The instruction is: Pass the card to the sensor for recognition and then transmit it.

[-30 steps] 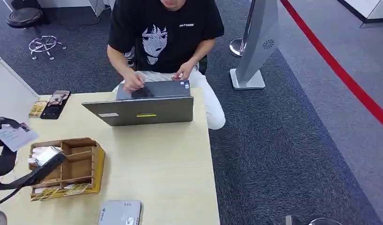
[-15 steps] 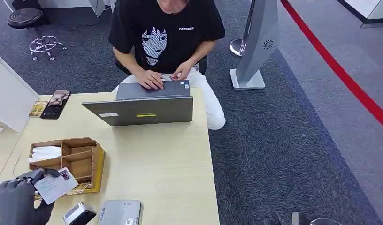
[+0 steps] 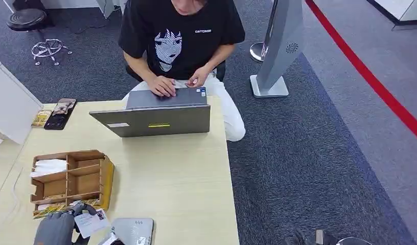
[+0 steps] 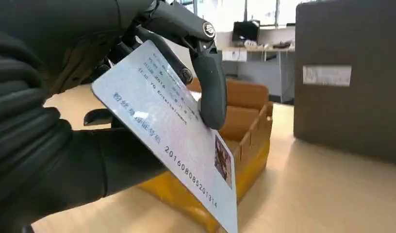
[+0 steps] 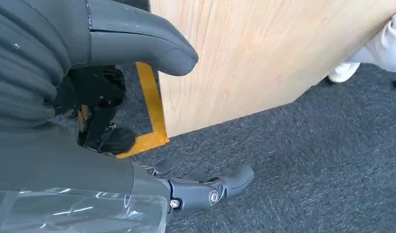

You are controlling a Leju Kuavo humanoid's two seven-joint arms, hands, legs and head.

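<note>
A pale wooden table [image 3: 170, 184] stood on dark grey carpet [image 3: 308, 168] crossed by a red line [image 3: 370, 76], and a person [image 3: 181, 35] sat at its far side typing on a grey laptop [image 3: 155, 118]. At the near edge the left hand [image 3: 55, 228] grasped the card [image 3: 91, 223], pinched between the thick thumb and a dark finger [image 4: 210, 82] pressed on its printed face, the card tilted with one corner pointing down toward the tabletop. Just beside the card's free end lay the flat grey sensor [image 3: 131, 230], and it could not be told from the head view whether the card already overlapped its edge. Behind the hand sat the wooden organiser [image 3: 73, 179] with its compartments, and farther off, at the table's far left corner, a phone [image 3: 60, 113]. The right hand [image 5: 138, 160] hung below the table edge over the carpet, fingers loosely apart and grasping nothing. To do this step well, the card likely needed levelling so its face lay flat and parallel over the sensor's top, carried fully above it rather than at its rim, then paused there steadily. The pinch looked narrow and near one end, so a slow wrist turn would guard against the card pivoting or slipping, and the drooping corner should be kept from catching the sensor's edge.
</note>
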